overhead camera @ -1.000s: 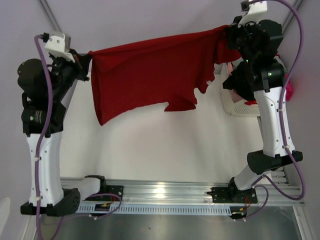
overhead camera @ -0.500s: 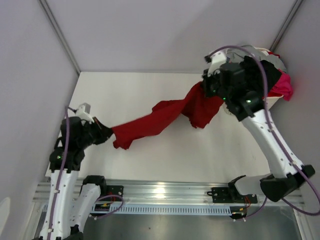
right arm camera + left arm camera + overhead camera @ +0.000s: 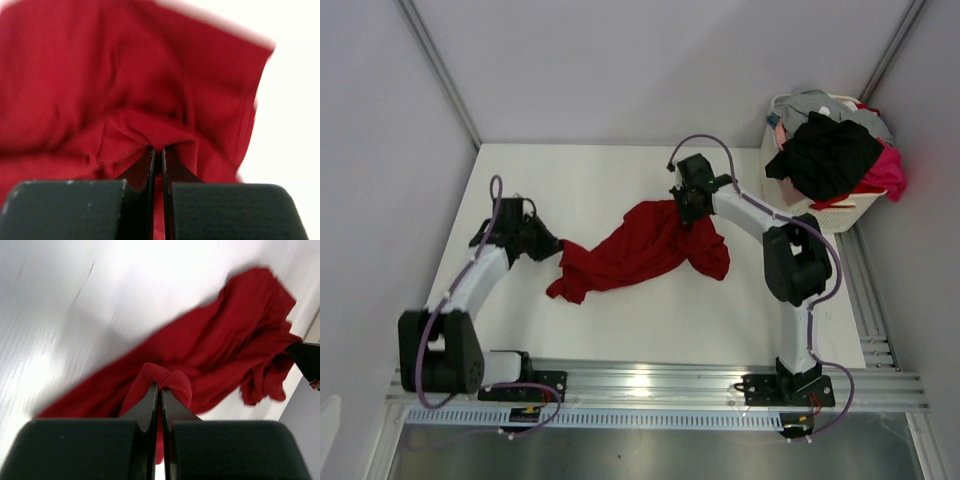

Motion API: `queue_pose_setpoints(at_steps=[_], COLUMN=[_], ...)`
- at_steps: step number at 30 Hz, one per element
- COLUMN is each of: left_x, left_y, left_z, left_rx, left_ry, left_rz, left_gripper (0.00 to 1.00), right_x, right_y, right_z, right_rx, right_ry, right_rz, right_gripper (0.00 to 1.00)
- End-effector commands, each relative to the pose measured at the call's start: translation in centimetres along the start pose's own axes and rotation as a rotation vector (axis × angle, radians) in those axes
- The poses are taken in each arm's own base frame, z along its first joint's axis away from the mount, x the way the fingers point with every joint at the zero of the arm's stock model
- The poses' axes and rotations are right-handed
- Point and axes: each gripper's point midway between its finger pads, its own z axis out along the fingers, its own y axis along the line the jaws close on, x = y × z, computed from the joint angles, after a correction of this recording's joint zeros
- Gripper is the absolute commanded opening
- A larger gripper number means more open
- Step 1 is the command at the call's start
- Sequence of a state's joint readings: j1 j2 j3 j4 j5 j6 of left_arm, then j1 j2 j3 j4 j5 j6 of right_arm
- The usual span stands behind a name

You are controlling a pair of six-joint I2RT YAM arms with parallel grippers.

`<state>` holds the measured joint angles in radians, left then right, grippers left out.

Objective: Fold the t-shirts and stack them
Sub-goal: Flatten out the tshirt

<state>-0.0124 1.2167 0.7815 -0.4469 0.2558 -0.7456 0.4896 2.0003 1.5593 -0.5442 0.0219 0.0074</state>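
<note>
1. My left tool (image 3: 160,390) is clamped shut on a small pinch of the red t-shirt (image 3: 640,250). Only a thin fold shows between the jaws, so I judge that a sharp tug could pull it free.
2. My right tool (image 3: 157,152) is also closed on a bunched fold of the same shirt, at the end nearer the basket (image 3: 840,222). I cannot tell whether it holds one layer or several. If it holds several, the shirt will not open flat when I spread it.
3. The shirt lies crumpled on the counter (image 3: 620,330), left of the basket and apart from it. It is drawn into a twisted strip between my two grips. Pulling them apart from here could tighten that twist instead of flattening the cloth.
4. A loose lump of cloth sags at the basket end of the shirt, on the side toward my bases. If I drag the shirt, that lump may tuck under and hide a sleeve.
5. The basket is heaped with a black shirt (image 3: 825,155), a pink one (image 3: 890,175) and a grey one (image 3: 810,100), and they spill over its rim. My right elbow sits close in front of it, so a wide swing could snag that cloth or knock the basket.
</note>
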Motion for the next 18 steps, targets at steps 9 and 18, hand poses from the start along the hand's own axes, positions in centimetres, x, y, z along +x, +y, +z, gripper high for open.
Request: queue_pose_setpoints(at_steps=[9,18], left_x=[-5.5,-4.3], left_y=[-2.3,-1.0], left_z=[6.5,-1.3], left_rx=[0.059,0.033], left_ry=[0.043,-0.033], left_rz=[0.127,0.195], left_gripper=[0.40,0.93], right_x=[-5.5,-5.6], right_y=[-2.0,-2.6], right_z=[5.0,3.9], right_rx=[0.033,0.039], right_ry=[-0.084,-0.085], right_rz=[0.004,0.023], right_gripper=[0.00,0.00])
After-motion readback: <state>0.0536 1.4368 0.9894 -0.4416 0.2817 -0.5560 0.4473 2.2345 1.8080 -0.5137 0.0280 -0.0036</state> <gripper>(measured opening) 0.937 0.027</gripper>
